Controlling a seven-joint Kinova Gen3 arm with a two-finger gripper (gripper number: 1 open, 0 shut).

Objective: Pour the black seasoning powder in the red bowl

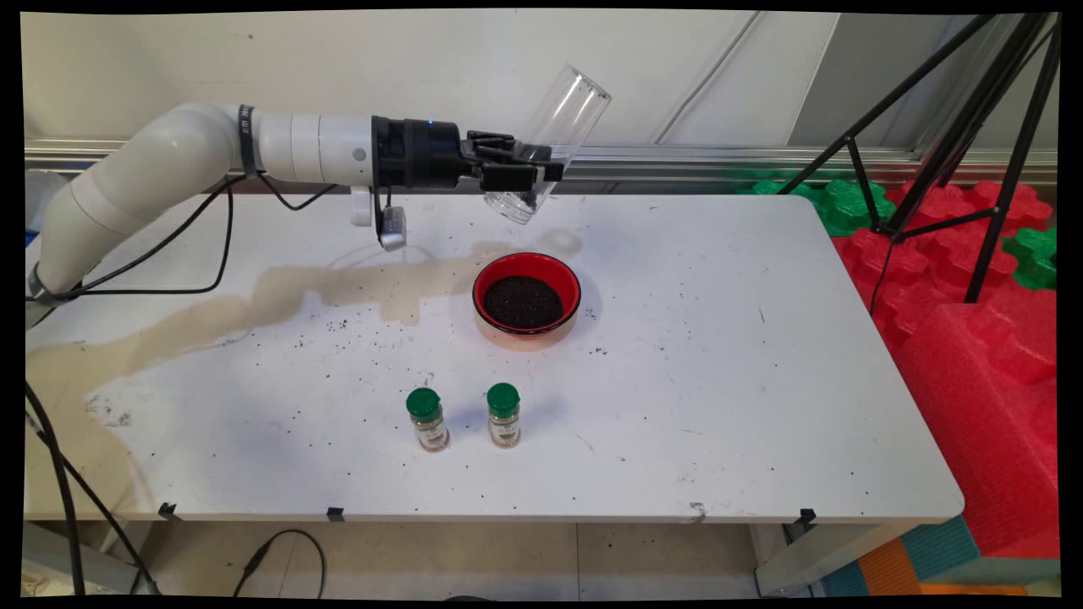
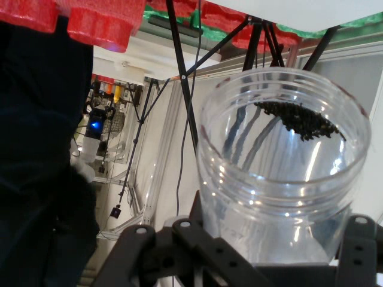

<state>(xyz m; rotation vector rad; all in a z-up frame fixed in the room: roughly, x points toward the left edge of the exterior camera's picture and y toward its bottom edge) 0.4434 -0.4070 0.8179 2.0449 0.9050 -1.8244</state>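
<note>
Clear plastic jar (image 1: 554, 139) in hand (image 1: 518, 167), above red bowl (image 1: 526, 293)

Clear glossy plastic jar (image 1: 550, 144); glossy red bowl (image 1: 526, 292); scuffed matt white table (image 1: 761, 381)

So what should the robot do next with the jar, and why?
Probably tip the jar a bit more. The gripper holds it tilted, mouth down, above and just behind the red bowl, which already holds dark grains. The hand view shows a small clump of grains left inside, so a steeper tilt may shake them out.
</note>
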